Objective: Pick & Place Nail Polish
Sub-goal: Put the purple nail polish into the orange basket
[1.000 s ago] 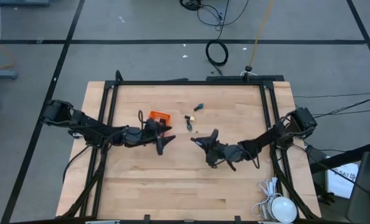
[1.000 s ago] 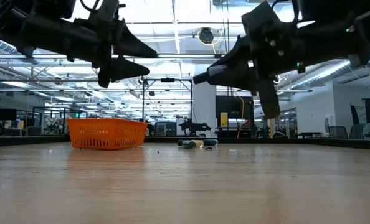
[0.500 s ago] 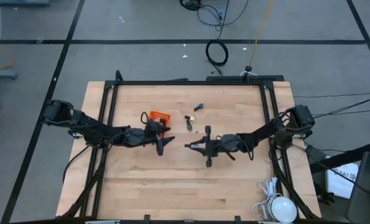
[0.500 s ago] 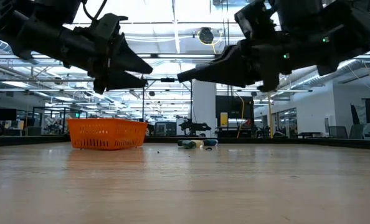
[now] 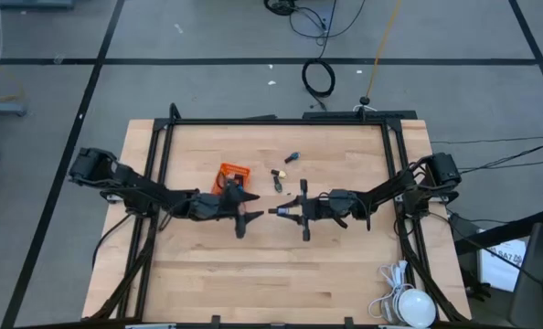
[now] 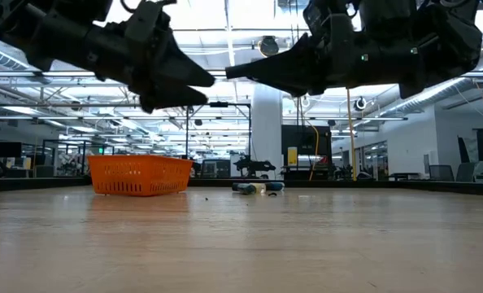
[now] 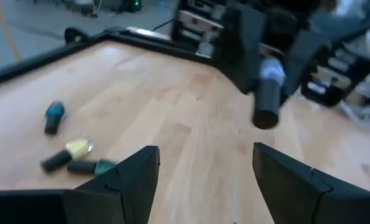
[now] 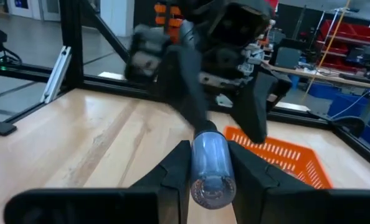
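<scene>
My right gripper (image 5: 279, 211) hovers above the table's middle, shut on a pale blue nail polish bottle (image 8: 211, 165) whose dark cap (image 8: 204, 129) points at my left gripper. My left gripper (image 5: 253, 217) is open, level and facing it, its fingers (image 7: 135, 177) spread just short of the cap; I cannot tell whether they touch it. Three more bottles lie on their sides on the table farther back: blue (image 7: 53, 116), yellow (image 7: 75, 151) and green (image 7: 93, 167). The orange mesh basket (image 5: 235, 174) stands on the table behind my left gripper. My right gripper pinches the bottle's pale blue body (image 8: 210, 155) between its two fingers. The fingers come level from the table's right and lie along the bottle. The dark cap (image 7: 266, 111) sticks out past the fingertips toward the table's left. The bottle is held level, clear of the table.
A black frame (image 5: 281, 122) rims the table. A white round object with a cable (image 5: 409, 306) sits at the near right corner. Bare wood lies in front of both grippers toward the near edge (image 5: 271, 283).
My right gripper has gone toward the table's left with the bottle and levelled out, so that the cap now points at my left gripper. My left gripper has gone a little toward the table's right and near edge, staying open. The two grippers now stand almost tip to tip.
</scene>
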Robot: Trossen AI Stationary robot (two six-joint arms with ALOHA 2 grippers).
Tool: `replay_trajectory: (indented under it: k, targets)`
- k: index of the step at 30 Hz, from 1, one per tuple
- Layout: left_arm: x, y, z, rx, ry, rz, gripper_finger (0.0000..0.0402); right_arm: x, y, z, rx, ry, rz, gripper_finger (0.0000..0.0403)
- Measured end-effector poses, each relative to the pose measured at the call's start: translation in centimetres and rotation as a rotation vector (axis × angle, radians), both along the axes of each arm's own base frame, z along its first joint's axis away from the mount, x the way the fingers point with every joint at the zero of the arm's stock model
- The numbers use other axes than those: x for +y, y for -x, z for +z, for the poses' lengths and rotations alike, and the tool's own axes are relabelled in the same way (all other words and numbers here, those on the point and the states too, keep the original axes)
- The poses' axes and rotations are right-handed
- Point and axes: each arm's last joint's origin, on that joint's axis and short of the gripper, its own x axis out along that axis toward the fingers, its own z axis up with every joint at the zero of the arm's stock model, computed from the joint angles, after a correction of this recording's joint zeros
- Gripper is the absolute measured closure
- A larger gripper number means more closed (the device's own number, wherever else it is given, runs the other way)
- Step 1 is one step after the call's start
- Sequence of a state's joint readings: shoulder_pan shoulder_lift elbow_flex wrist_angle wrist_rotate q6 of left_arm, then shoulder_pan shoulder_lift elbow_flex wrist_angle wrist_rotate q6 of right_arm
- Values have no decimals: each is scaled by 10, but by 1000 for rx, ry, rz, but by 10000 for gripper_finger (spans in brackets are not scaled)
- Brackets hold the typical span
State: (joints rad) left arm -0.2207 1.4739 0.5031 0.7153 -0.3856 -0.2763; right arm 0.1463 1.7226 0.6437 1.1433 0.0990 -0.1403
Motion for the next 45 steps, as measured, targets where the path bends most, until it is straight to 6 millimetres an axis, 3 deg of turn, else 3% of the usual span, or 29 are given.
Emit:
replay_trajectory:
  k: [6,14,26,36,40,45]
  targets:
    - [-8,-27,1,25,-151,-49,149,0,0,-1,7,2,-1,334]
    - [-11,-48,-5,55,-192,-45,149,0,0,-4,40,8,0,334]
    - [-4,-48,-16,129,-54,12,149,-4,1,-14,142,-34,24,334]
    - [-6,-49,-23,161,26,-62,149,-8,-3,-18,249,-97,77,334]
    - [-11,-64,-29,257,48,-116,149,-7,-10,-16,313,-95,88,334]
    - [-18,-96,-30,394,-16,-145,149,-4,-15,-13,339,-123,143,334]
